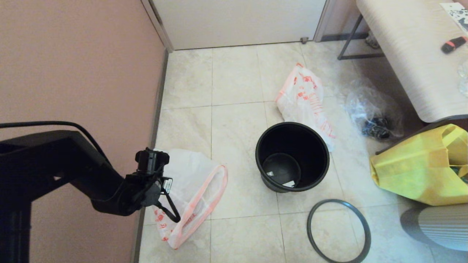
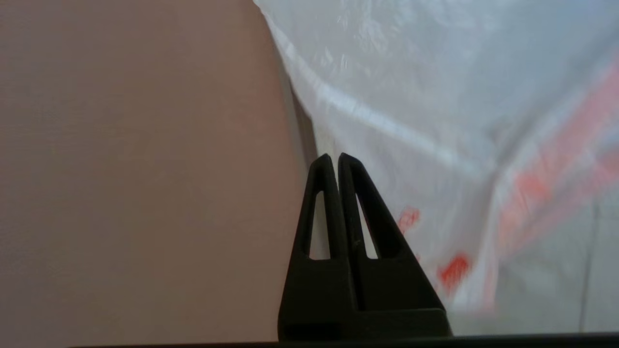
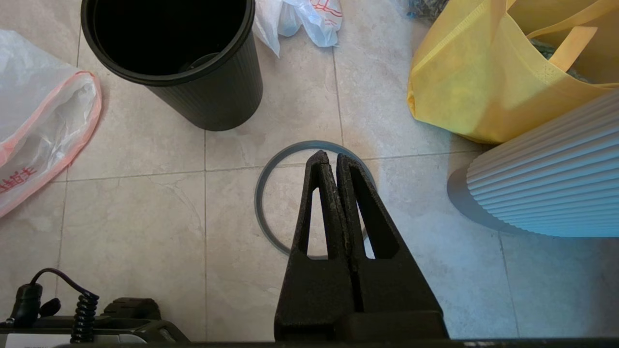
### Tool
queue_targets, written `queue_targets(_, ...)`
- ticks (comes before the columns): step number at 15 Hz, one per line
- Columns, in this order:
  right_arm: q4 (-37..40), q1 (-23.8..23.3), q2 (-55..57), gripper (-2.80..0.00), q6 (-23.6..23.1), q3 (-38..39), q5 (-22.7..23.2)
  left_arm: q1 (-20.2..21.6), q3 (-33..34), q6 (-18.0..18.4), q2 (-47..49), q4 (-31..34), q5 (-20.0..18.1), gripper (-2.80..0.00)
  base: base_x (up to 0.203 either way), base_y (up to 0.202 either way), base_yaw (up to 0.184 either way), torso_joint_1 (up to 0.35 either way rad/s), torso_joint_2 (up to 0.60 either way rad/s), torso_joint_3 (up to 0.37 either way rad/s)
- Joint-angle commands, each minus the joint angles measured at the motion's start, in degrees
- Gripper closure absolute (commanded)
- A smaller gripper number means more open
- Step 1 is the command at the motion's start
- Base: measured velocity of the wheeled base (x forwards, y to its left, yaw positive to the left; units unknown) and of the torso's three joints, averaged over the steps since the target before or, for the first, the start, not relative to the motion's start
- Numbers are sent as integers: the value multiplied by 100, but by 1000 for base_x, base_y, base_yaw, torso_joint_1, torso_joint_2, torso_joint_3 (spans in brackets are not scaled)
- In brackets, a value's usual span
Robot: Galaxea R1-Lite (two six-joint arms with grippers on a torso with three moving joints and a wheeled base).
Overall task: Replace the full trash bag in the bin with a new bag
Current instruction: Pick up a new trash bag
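Floor tiles (image 1: 237, 84) of pale beige stone carry everything, with the small round black plastic bin (image 1: 292, 157) standing upright and unlined in the middle. Its separate dark grey hoop (image 1: 339, 231) lies flat on the tiles just beside the bin, on the near right. Behind the bin, touching its far rim, lies the lumpy translucent white full trash bag (image 1: 305, 98) with dense orange-red print. Well to the left of the bin, against the pink wall (image 1: 73, 62), lies the limp white new bag (image 1: 193, 190) with wide pink-orange handle loops. The left gripper (image 1: 174, 216) hangs by that bag's left edge, its fingers pressed together and nothing between them; whether the tips touch the plastic I cannot tell. The right gripper (image 3: 330, 159) is parked above the hoop, near side of the bin, likewise closed on nothing. Right of the bin sit a clear crinkled bag (image 1: 373, 109) and a yellow fabric bag (image 1: 416, 164).
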Motion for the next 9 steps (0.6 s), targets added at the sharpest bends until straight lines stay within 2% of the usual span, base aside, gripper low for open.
queue_targets(1, 0, 0, 7, 0, -5, 1, 0, 53, -459, -129, 741, -32, 51, -280, 0, 0, 0, 0, 0, 0)
queue_targets(4, 0, -1, 7, 0, -5, 1, 0, 82, -926, -653, 1041, -46, 98, -280, 0, 0, 0, 0, 0, 0)
queue_targets(6, 0, -1, 7, 0, -4, 1, 0, 140, -1081, -820, 1265, -54, 90, -280, 0, 0, 0, 0, 0, 0)
queue_targets(9, 0, 5, 7, 0, 1, 1, 0, 161, -1305, -1306, 1573, -38, -249, -280, 0, 0, 0, 0, 0, 0)
